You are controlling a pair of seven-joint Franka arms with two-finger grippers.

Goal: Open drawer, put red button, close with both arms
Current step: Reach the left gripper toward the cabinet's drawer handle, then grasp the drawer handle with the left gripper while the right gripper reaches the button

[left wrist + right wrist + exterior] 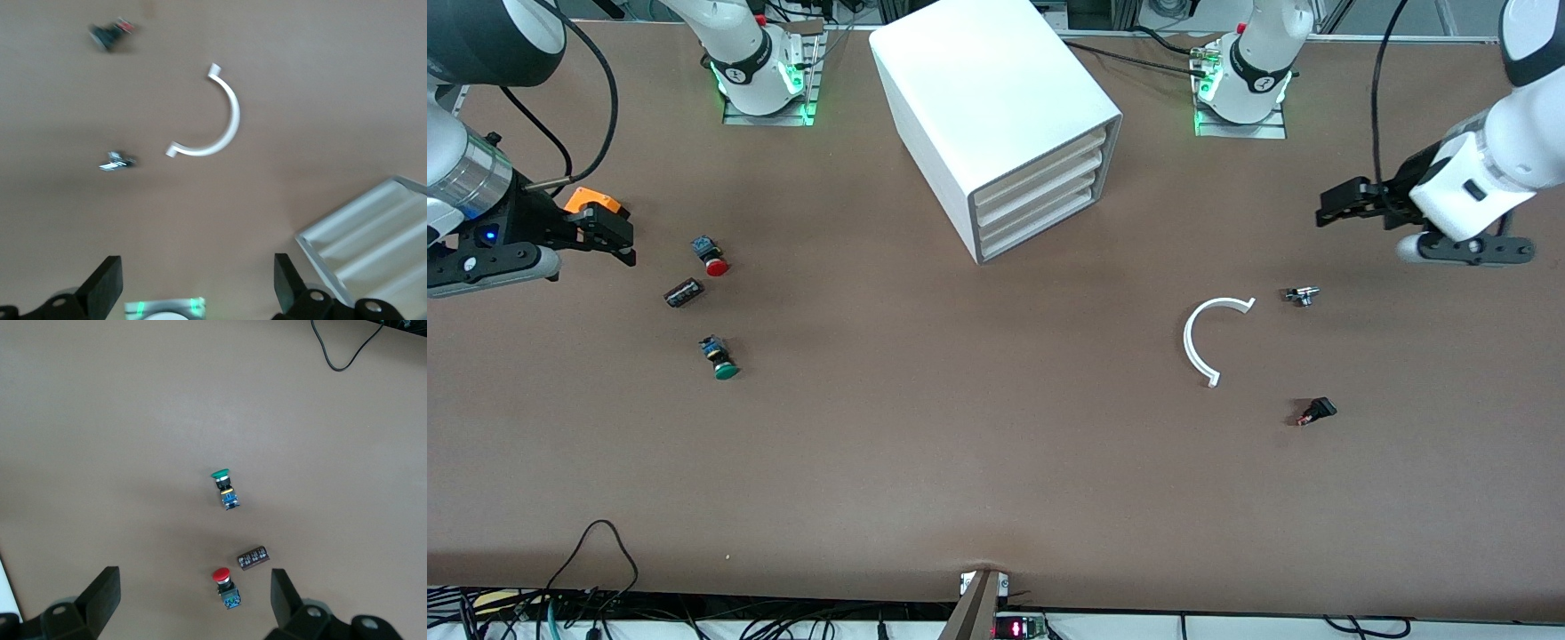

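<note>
The red button (712, 257) lies on its side on the brown desk (960, 427), toward the right arm's end and in the half of the desk nearer the robots' bases. Its long axis runs slanted: the red cap points toward the front camera's edge of the desk, and the black-and-blue body points toward the bases' edge. Just beside it, a little nearer the camera, lies a small dark cylinder (684, 292), and nearer again lies the green button (719, 357), also on its side with its cap toward the camera's edge.

The right gripper (609, 238) hangs in the air over the desk near the right arm's end edge, beside an orange box (591, 201). Its fingers (100, 597) are wide apart and hold nothing. In the right wrist view the red button (226, 587) shows between the two fingers but well below them, on the desk, not touched.

The cabinet (996, 124) stands near the bases' edge in the middle, and all four drawers (1040, 200) are shut.

The left gripper (1327, 212) hangs over the desk near the left arm's end, fingers (103, 288) apart and empty. Below it lie a white curved piece (1240, 305), a small metal part (1302, 295) and a small black part (1316, 412)
</note>
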